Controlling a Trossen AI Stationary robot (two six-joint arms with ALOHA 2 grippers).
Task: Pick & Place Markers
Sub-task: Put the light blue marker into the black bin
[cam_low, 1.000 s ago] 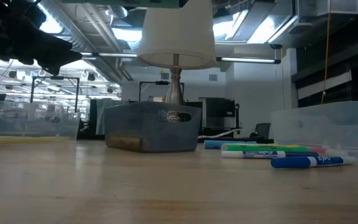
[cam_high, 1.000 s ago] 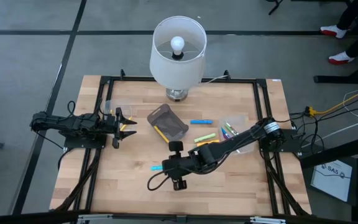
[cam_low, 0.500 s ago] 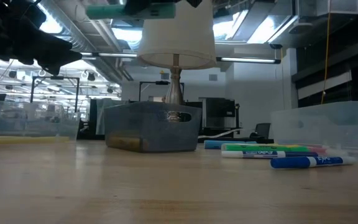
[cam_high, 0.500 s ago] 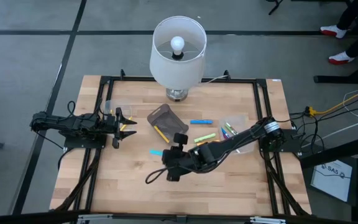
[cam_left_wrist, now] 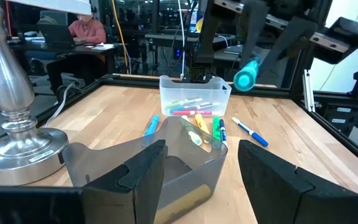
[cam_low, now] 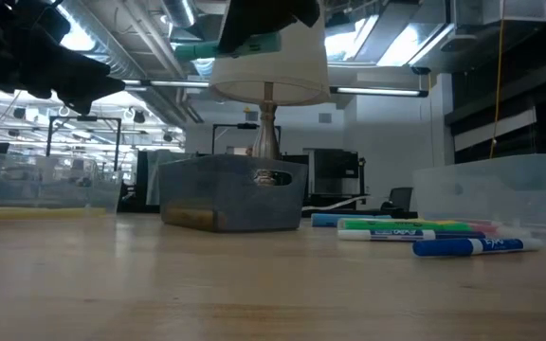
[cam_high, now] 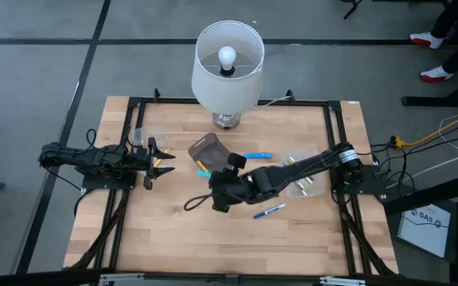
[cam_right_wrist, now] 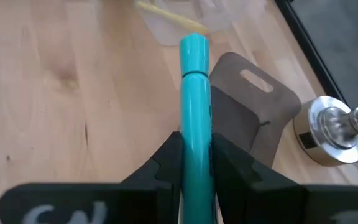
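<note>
Grasping a smooth teal marker (capped end forward), right pincer, left pincer released.

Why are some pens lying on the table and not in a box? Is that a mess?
A bit. Several loose markers lie scattered on the wooden table between the grey bin and the clear tub, pointing different ways. The right gripper is carrying a teal marker toward the grey bin.

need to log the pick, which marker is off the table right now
The teal marker, clamped in the right gripper above the grey bin; the others lie on the wooden table or in the clear tub.
</note>
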